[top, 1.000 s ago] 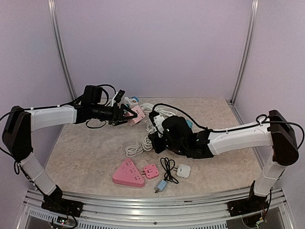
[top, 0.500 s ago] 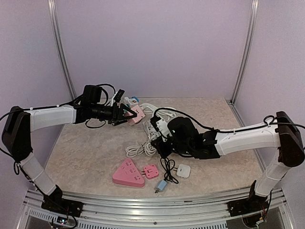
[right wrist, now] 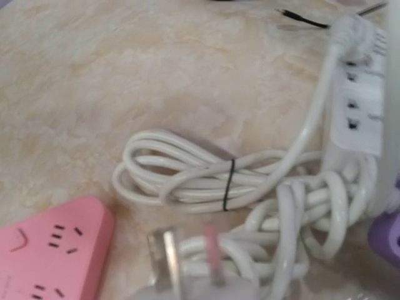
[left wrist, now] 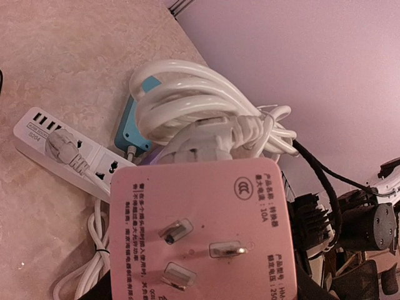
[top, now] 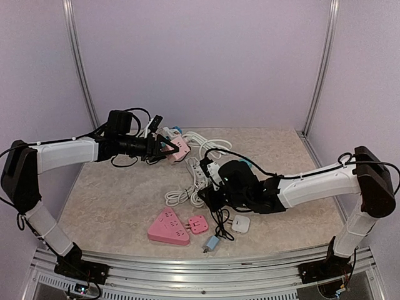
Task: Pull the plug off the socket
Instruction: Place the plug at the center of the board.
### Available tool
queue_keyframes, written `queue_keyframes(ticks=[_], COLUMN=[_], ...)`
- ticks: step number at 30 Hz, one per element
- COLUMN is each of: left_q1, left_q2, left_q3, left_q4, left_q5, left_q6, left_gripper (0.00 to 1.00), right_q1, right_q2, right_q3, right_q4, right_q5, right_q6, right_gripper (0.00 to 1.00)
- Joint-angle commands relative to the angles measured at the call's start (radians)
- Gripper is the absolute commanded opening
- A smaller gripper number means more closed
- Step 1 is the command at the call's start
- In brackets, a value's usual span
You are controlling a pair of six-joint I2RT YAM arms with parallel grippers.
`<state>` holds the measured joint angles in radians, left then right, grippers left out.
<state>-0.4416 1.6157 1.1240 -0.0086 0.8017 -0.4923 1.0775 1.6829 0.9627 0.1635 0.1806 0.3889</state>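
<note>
Grippers first: left gripper [top: 164, 149] is clamped on pink socket block [left wrist: 200, 225], holding it off the table [top: 106, 200] at far left-centre, its own three prongs facing the wrist camera. Right gripper [top: 206, 194] is low at centre; can't tell if it's gripping or letting go. White plug [right wrist: 187, 265] sits right under its camera, prongs bare, so it looks clear of the socket. Just beyond: tied cable bundle [right wrist: 206, 181], white power strip [right wrist: 359, 106] to the right, pink triangular strip [right wrist: 50, 256] near-left. My read: set-down step. Lower plug onto the cables, open fully, lift straight up so fingers don't snag loops. Hold left arm steady.
</note>
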Motion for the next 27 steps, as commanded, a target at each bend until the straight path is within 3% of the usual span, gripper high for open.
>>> queue_keyframes(ticks=[1,6,11,23,27], left_q1=[0.011,0.011,0.011,0.016,-0.003], left_q2=[-0.061,-0.056,-0.055,-0.044,-0.054], left_q3=[0.019,0.019,0.017,0.025,0.067], left_q4=[0.087,0.085,0.083,0.055,-0.015], left_q5=[0.019,0.018,0.007,-0.016,-0.02], left_q6=[0.018,0.02,0.023,0.04,0.123], left_gripper=[0.09,0.09,0.09,0.09,0.09], right_q1=[0.0,0.001,0.002,0.0,-0.029], right_q2=[-0.022,-0.072,-0.119,-0.319,-0.414], right_q3=[-0.02,-0.031,-0.045,-0.092,-0.075], right_q4=[-0.009,-0.03,-0.05,-0.085,-0.089], right_q5=[0.079,0.11,0.119,0.11,0.066], right_q6=[0.019,-0.004,-0.019,-0.05,-0.056], right_gripper=[0.34,0.55,0.68,0.73,0.74])
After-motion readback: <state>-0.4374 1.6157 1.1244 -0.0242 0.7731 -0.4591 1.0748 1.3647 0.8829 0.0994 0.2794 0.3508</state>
